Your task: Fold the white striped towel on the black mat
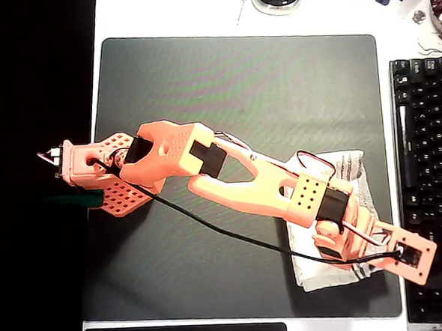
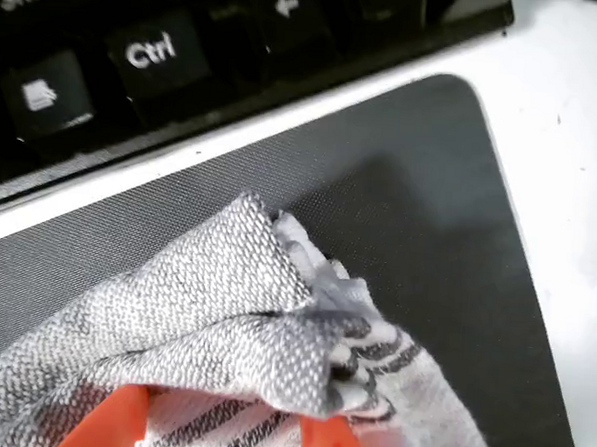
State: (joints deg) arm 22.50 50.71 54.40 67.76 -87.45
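White striped towel [image 1: 337, 218] lies crumpled at the black mat's [image 1: 224, 90] lower right corner, near the keyboard [image 1: 427, 168], under the outstretched orange arm in the overhead view. The wrist view adds detail: the hand [image 2: 233, 425] has its orange fingers [image 2: 332, 441] pinching a bunched, grey-striped fold raised above the mat.

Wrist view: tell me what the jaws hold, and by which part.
The gripper holds the white striped towel, pinched at a bunched corner by its grey stripes, lifted over the black mat near the keyboard.
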